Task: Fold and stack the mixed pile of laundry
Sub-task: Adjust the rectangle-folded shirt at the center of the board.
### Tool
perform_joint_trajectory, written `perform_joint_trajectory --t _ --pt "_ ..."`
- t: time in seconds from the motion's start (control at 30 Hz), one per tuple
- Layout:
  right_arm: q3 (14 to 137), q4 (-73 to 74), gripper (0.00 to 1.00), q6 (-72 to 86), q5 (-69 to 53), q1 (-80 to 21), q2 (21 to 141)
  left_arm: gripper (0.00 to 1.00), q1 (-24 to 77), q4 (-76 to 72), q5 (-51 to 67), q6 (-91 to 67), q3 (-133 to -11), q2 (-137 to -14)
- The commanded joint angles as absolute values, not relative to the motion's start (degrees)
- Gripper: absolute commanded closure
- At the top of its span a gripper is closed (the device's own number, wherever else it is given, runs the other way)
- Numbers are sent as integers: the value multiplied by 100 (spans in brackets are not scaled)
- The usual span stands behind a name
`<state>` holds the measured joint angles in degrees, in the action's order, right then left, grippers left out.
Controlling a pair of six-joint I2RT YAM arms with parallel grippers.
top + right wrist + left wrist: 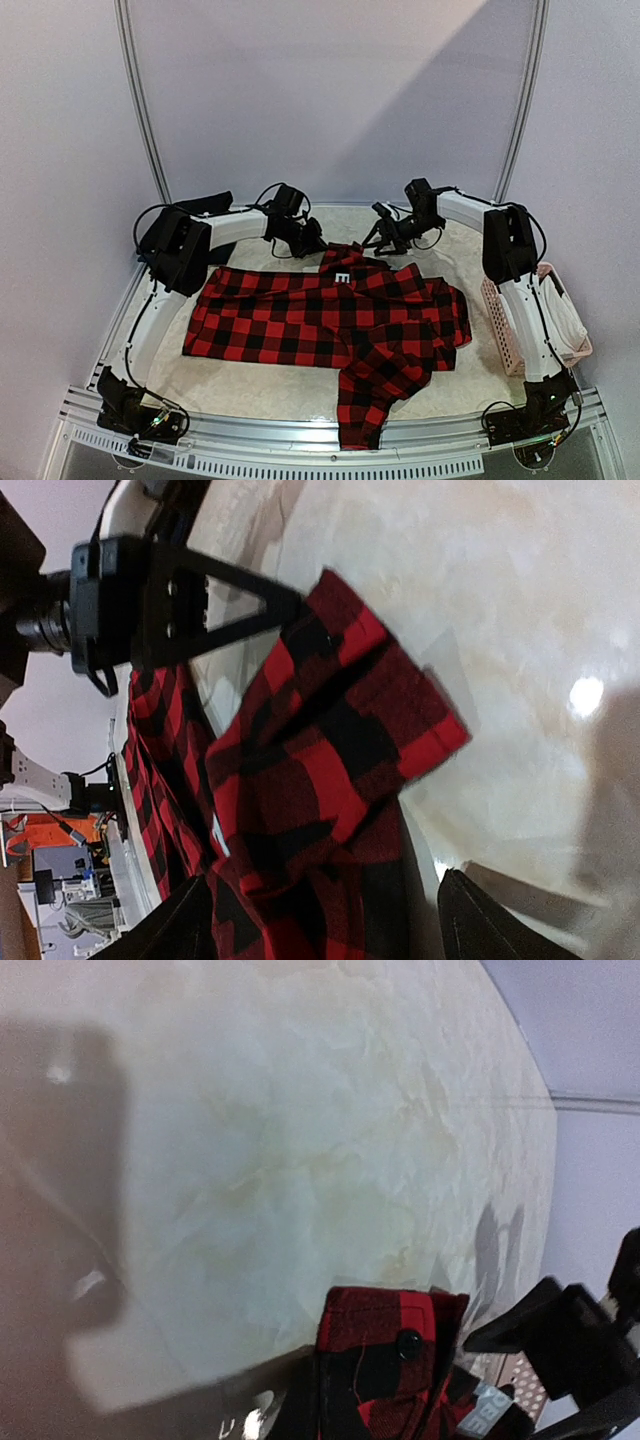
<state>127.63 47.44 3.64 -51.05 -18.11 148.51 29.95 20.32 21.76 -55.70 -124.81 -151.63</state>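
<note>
The red-and-black plaid flannel shirt (330,320) lies spread open on the table, with one sleeve hanging over the near edge. Its collar (345,262) is at the far middle. My left gripper (310,243) is at the collar's left side and looks shut on the collar; in the left wrist view the buttoned collar tab (400,1345) rises from between its hidden fingers. My right gripper (383,240) is at the collar's right side. In the right wrist view its fingers (195,920) stand wide apart with collar cloth (320,770) between them. A folded black garment lies at the table's back left, behind the left arm.
A pink slatted basket (497,320) holding something white stands at the table's right edge, beside the right arm. The two grippers are close together over the collar; the left gripper (290,605) shows in the right wrist view.
</note>
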Motion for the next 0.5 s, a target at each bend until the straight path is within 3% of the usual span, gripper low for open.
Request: perform_joint_trajectory --t 0.0,0.23,0.47 --pt "12147 5194 23 -224 -5139 -1537 13928 100 3050 1084 2450 -5886 -12612 -15541" --pt "11126 5232 23 -775 -4961 -1450 12796 100 3065 135 2667 -6014 -12601 -15320" --pt "11104 4850 22 -199 -4915 -1409 13017 100 3177 -1097 2956 -6283 -11704 -14545"
